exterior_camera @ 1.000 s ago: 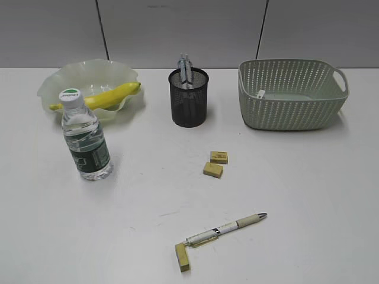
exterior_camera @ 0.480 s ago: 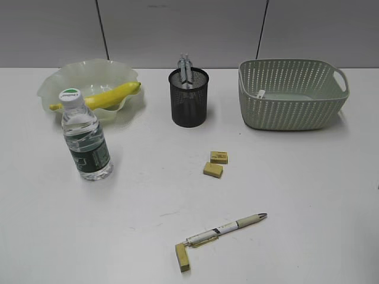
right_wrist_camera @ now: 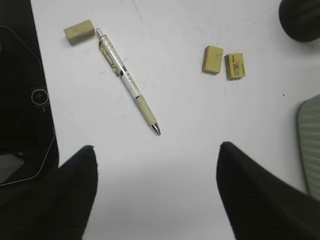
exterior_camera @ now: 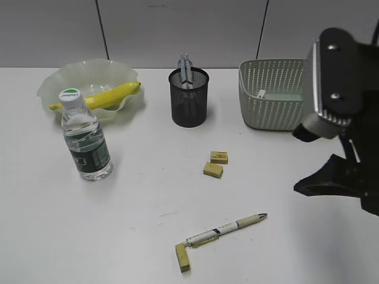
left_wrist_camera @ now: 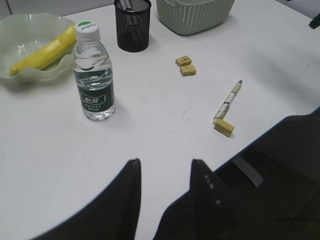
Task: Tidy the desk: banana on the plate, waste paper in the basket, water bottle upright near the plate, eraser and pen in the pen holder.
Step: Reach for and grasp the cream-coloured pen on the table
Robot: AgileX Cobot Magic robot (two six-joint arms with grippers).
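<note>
The desk (exterior_camera: pixel 118 236) is showing plain white. The banana (exterior_camera: pixel 100 97) is glowing bright yellow in the pale-green plate (exterior_camera: pixel 53 83). The bottle (exterior_camera: pixel 86 139) is wearing a dark-green label, its print too small to read. The holder (exterior_camera: pixel 189 100) is showing black mesh, the basket (exterior_camera: pixel 269 97) perforated sage green; three erasers (exterior_camera: pixel 213 170) are looking tan, the pen (exterior_camera: pixel 228 228) white.

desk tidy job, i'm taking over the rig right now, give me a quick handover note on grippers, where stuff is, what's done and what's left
Left gripper: part open, empty, hovering above the desk.
Right gripper: wide open, empty, above the pen.
Done: banana on the plate; water bottle upright near it; pens in the pen holder; something small and white in the basket, too unclear to call the paper.
Left: the pen and three erasers, two side by side and one by the pen's end.
</note>
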